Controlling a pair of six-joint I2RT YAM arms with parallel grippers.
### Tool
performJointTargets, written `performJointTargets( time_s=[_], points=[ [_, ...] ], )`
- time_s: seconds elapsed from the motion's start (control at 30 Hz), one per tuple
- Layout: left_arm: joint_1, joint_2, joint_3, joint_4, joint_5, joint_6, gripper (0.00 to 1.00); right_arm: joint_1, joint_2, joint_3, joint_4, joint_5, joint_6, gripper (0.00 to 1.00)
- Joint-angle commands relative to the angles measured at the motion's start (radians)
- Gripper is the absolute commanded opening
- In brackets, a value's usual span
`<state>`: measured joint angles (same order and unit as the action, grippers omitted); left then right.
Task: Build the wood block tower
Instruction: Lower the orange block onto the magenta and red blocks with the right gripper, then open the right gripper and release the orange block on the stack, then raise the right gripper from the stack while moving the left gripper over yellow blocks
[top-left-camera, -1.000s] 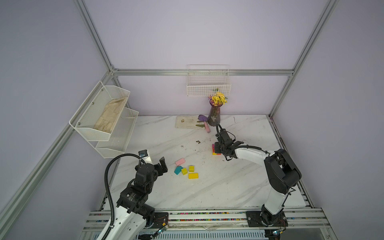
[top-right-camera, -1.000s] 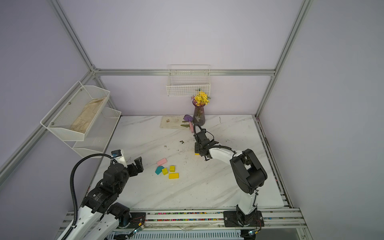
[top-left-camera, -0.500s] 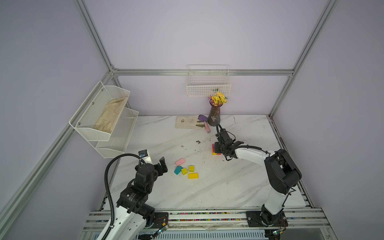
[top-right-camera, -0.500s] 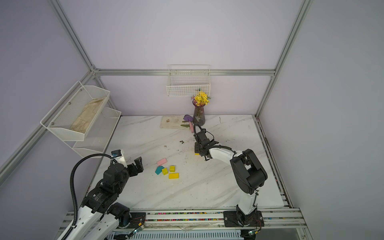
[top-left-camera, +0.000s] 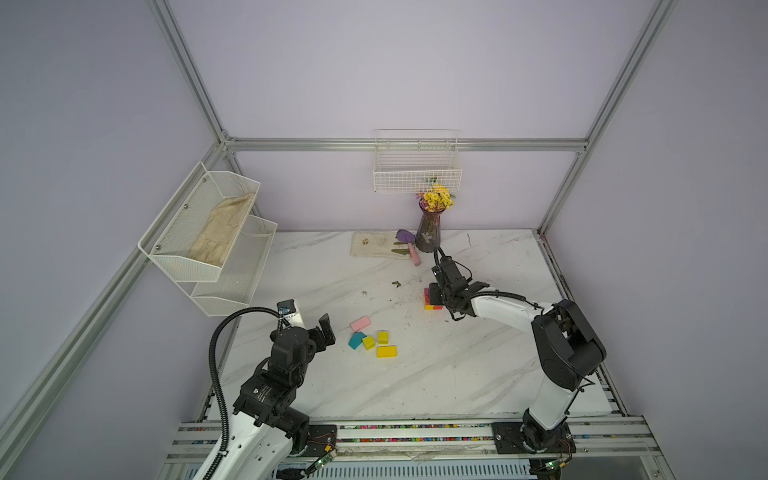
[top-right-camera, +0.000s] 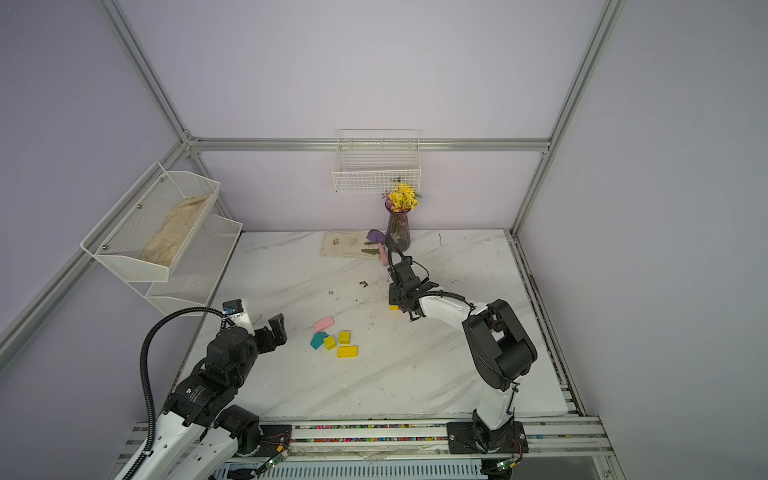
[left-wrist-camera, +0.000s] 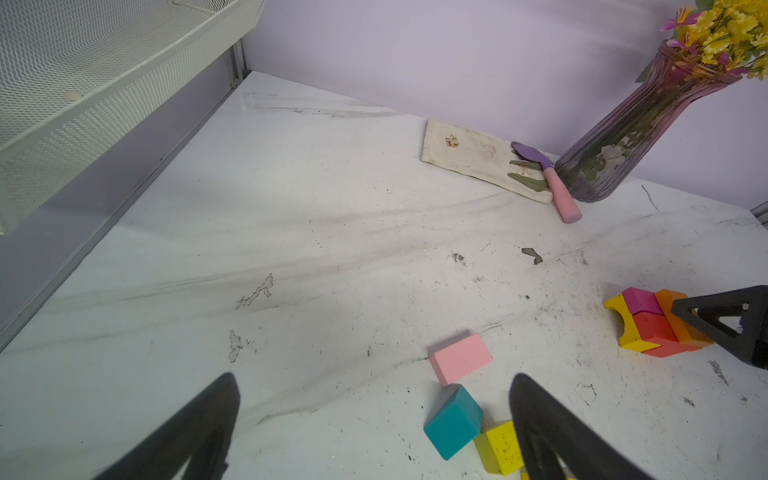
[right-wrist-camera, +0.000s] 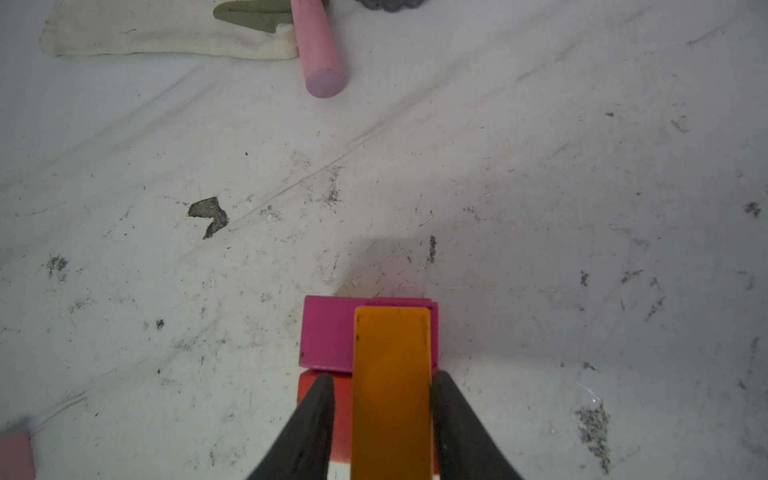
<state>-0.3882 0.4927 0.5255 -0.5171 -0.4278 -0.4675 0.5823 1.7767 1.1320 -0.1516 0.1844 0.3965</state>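
Note:
The tower (top-left-camera: 427, 296) is a low stack of yellow, red and magenta blocks at the table's right middle; it also shows in the left wrist view (left-wrist-camera: 642, 328). My right gripper (top-left-camera: 435, 294) (right-wrist-camera: 383, 376) hovers right over it, part open around an orange block (right-wrist-camera: 390, 390) that lies across the magenta block (right-wrist-camera: 326, 332) and red block (right-wrist-camera: 343, 415). Loose wood blocks lie at centre-left: a pink brick (top-left-camera: 360, 323) (left-wrist-camera: 460, 358), the teal piece (top-left-camera: 356, 340) (left-wrist-camera: 453, 422), two yellow cubes (top-left-camera: 368, 342) and a yellow brick (top-left-camera: 386, 351). My left gripper (top-left-camera: 309, 323) (left-wrist-camera: 374, 382) is open and empty, just left of them.
A purple flower vase (top-left-camera: 428, 235), a stained cloth (top-left-camera: 374, 245) and a pink-handled purple spoon (top-left-camera: 412, 251) sit at the back. A two-tier white wire rack (top-left-camera: 208, 232) hangs on the left wall, and a wire basket (top-left-camera: 417, 170) on the back wall.

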Motion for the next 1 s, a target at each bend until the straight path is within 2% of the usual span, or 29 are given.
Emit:
performJointTargets(
  time_s=[0.0,0.27,0.43,0.63,0.73,0.83,0.97],
  points=[
    [0.005,-0.005,-0.035,0.032,-0.016,0.009,1.0,-0.004,-0.04,-0.015,-0.016,0.021,0.029,0.43],
    [0.005,0.005,-0.033,0.035,-0.007,0.012,0.99,-0.004,-0.096,-0.042,-0.007,0.062,0.033,0.43],
    [0.005,0.014,-0.024,0.034,0.03,0.022,0.88,-0.006,-0.214,-0.109,0.039,0.14,0.03,0.47],
    [0.003,0.006,-0.029,0.08,0.173,0.051,0.82,-0.015,-0.397,-0.232,0.125,0.245,0.038,0.49],
    [-0.008,0.0,-0.03,0.071,0.196,0.013,0.86,-0.03,-0.479,-0.289,0.169,0.302,0.038,0.52],
    [-0.021,-0.029,-0.051,0.058,0.263,-0.089,0.85,-0.042,-0.537,-0.344,0.219,0.352,0.031,0.55],
    [-0.106,-0.076,-0.105,0.054,0.239,-0.172,0.85,-0.057,-0.565,-0.413,0.295,0.433,0.021,0.58]
  ],
)
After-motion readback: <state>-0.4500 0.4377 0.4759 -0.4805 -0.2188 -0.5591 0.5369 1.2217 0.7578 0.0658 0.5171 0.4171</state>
